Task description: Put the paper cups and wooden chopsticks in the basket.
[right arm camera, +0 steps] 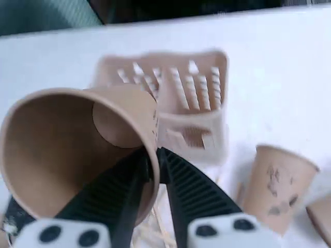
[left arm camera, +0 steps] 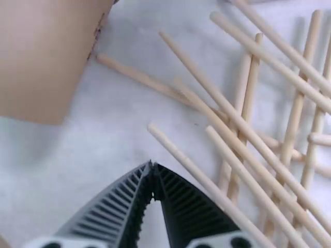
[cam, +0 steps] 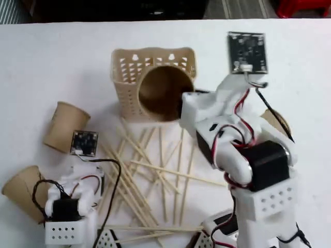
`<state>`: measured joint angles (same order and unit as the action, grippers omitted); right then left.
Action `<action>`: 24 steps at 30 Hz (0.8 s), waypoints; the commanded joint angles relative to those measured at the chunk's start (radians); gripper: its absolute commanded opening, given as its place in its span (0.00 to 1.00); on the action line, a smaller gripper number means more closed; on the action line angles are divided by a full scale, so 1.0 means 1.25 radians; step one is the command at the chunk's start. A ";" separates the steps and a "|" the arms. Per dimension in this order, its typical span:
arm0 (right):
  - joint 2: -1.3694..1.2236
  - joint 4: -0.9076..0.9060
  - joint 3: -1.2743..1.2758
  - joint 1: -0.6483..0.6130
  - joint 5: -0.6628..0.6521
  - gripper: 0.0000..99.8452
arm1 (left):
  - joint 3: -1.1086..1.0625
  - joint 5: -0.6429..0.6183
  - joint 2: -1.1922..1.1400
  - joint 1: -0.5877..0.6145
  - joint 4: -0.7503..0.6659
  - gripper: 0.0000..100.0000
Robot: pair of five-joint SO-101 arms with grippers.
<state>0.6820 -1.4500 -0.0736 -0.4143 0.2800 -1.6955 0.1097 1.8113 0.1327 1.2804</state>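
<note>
The right hand (right arm camera: 154, 152) is clamped on the rim of a cup (right arm camera: 57, 139), with one finger inside the wall and one outside. That pinch leaves the cup's body free, so I judge it should fall away cleanly once let go. The cup hangs tilted with its mouth toward the wrist, just by the basket (right arm camera: 191, 103). In the high view it sits inside the basket's outline, in front of the front wall, not yet over the opening. The step in hand looks like carrying the cup to the basket's opening. The basket stands upright on the tabletop (cam: 51, 62) with its mouth up, which suits loading from above.

The left hand (left arm camera: 152, 174) is low over the tabletop, jaws together on nothing. Its tip is between a loose cup (left arm camera: 46, 57) lying on its side and the chopsticks (left arm camera: 243, 128). There it is well apart from the basket and near likely next picks. The chopsticks lie scattered and crossed in front of the basket. A further cup (cam: 20, 188) lies beside the left arm.
</note>
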 commanded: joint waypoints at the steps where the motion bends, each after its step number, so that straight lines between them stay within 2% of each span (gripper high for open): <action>1: 0.001 0.095 -0.041 0.012 0.005 0.02 | 0.002 0.005 0.007 0.006 0.004 0.02; 6: -0.117 0.182 -0.045 0.072 0.005 0.02 | 0.002 0.005 0.007 0.006 0.004 0.02; 11: -0.239 0.180 -0.045 0.120 0.005 0.02 | 0.002 0.005 0.007 0.006 0.004 0.02; 24: -0.285 0.179 -0.047 0.177 0.005 0.03 | 0.002 0.005 0.007 0.006 0.004 0.02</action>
<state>0.3199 -1.2413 -0.0951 -0.1979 0.2800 -1.6955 0.1097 1.8113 0.1327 1.2804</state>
